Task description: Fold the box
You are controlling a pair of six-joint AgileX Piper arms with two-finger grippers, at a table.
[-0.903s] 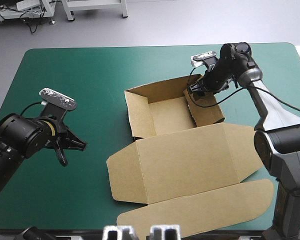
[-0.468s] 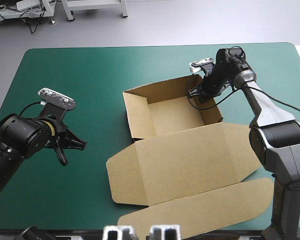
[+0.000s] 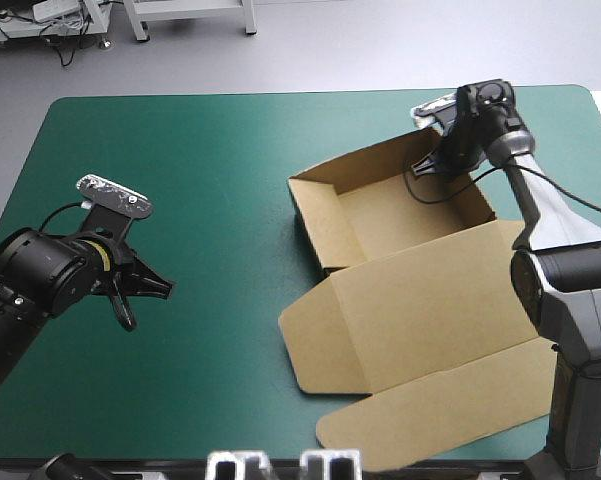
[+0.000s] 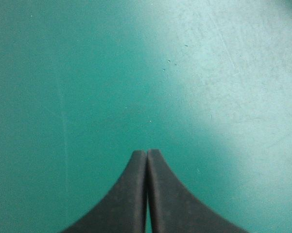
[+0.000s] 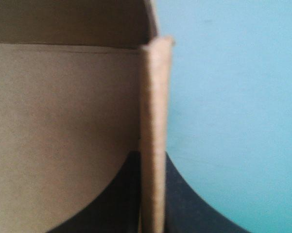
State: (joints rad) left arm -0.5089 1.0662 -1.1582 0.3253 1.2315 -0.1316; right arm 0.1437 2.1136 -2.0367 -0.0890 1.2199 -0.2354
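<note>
Teal-green cover [image 3: 200, 180] bears one box [image 3: 410, 215], right fingers [image 5: 194, 204] gripping it.

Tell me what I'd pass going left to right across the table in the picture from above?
Black-fingered left gripper, shut → bare teal-green cover → brown cardboard box, an open tray with its lid flat. Skipped: the right gripper, overlapping the box.

I find nothing I can read from here: no print, label, brand or number shows on the brown box [image 3: 410, 310], and the teal-green cover [image 3: 210, 170] carries no marking in any view.
</note>
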